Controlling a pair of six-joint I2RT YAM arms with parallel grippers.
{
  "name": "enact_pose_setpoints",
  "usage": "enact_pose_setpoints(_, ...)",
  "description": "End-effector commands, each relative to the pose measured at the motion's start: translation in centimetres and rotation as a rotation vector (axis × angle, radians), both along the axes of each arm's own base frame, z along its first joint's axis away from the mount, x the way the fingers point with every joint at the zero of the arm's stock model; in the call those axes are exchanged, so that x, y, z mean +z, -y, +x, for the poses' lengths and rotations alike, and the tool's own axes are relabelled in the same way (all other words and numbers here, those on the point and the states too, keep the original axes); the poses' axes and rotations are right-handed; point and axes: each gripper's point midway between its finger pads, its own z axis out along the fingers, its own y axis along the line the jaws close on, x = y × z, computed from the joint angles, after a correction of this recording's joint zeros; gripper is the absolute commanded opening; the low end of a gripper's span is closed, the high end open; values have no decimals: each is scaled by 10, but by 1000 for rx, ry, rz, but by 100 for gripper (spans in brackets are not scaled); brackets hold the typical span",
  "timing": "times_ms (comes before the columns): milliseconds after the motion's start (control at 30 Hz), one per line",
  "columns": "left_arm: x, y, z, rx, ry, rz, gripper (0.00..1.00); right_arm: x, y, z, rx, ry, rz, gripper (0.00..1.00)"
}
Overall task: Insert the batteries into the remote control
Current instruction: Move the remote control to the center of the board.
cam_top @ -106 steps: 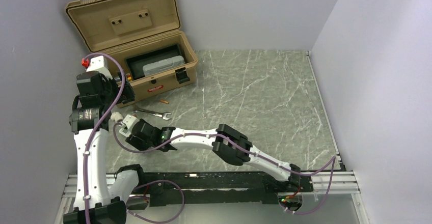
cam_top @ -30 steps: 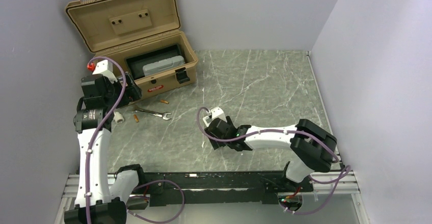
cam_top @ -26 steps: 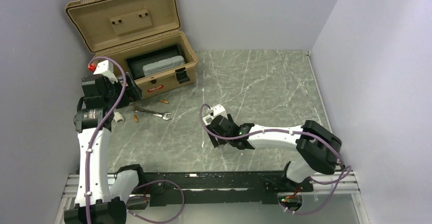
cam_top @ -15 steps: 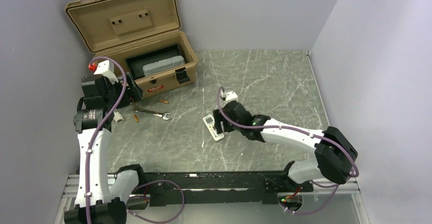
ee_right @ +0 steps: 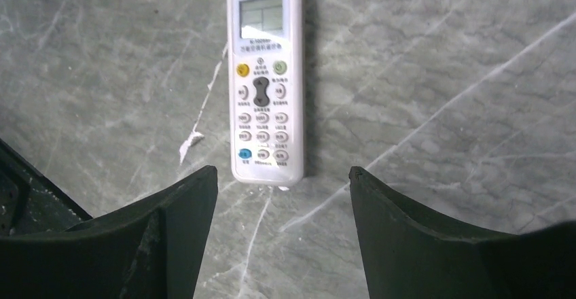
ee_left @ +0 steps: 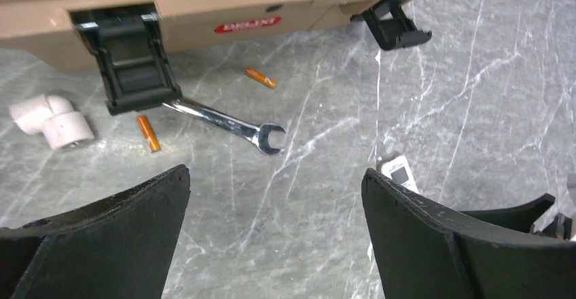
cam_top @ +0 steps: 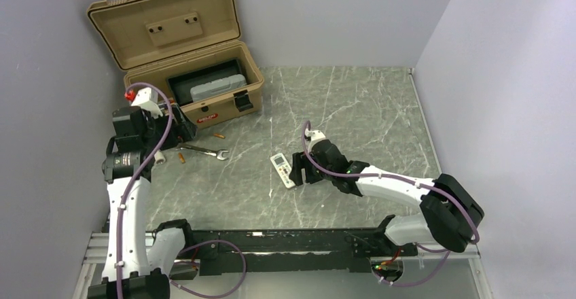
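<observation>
At the left of the top view, your left gripper [ee_left: 273, 177] hangs wide open with nothing in it, over the marble table [cam_top: 353, 109] in front of the open tan plastic toolbox [cam_top: 204, 105]. The toolbox carries a red oval label [ee_left: 247, 24] whose white lettering is too small for you to read.

Both batteries [ee_left: 148, 133], slim orange cylinders, lie loose on the table below the toolbox front. One is beside a white plastic pipe elbow [ee_left: 51, 121]. The other [ee_left: 261, 77] is just above a steel open-ended wrench [ee_left: 224, 124].

The slim white remote control [ee_right: 266, 75] lies near the frame's middle, well apart from the batteries. It is buttons up, so its battery recess faces down.

Print above its display seems to read "universal remote", though it is tiny.

Your right gripper [ee_right: 282, 189] sits open, gripping nothing, its fingers flanking the remote's lower end.

I judge nothing loaded: turning the remote, opening its back and fetching both cells remain.
</observation>
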Motion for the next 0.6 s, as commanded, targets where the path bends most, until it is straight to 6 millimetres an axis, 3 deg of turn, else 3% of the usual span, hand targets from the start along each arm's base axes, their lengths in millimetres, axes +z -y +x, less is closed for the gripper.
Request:
enact_pose_setpoints(0, -4, 13, -8, -41, 40, -51, 99, 25, -8, 8, -26, 68, 115, 74)
enact_pose_setpoints(267, -27, 20, -23, -45, 49, -78, 99, 24, -7, 7, 7, 97, 111, 74)
enact_pose_setpoints(400, -41, 36, -26, -86, 42, -127, 98, 16, -13, 6, 27, 70, 106, 73)
enact_pose_setpoints(567, -47, 41, -29, -97, 35, -110, 99, 7, -19, 6, 47, 43, 94, 71)
